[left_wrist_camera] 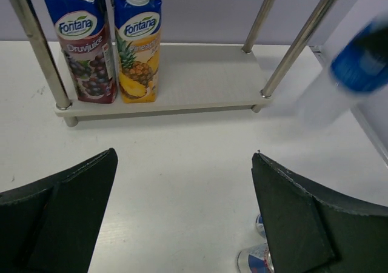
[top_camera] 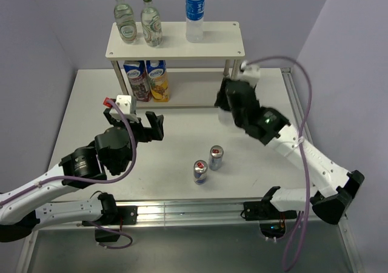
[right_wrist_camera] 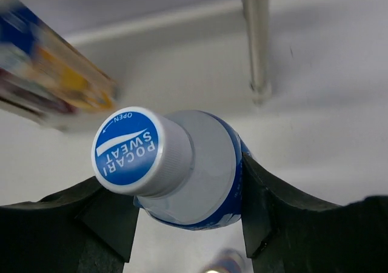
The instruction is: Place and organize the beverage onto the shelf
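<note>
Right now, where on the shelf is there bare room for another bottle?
Lower tier: bare right of the two juice cartons. Upper tier: free at its right end, beyond the plastic bottle. Crowded upper left, by two glass bottles.

Your white table (top_camera: pixel 182 133) sits boxed in by plain lavender walls (top_camera: pixel 48 24) behind it and on both sides. An aluminium rail (top_camera: pixel 182 207) runs along the table's near edge, with a dull grey surface (top_camera: pixel 194 249) below it. Light falls soft and even across the tabletop
</note>
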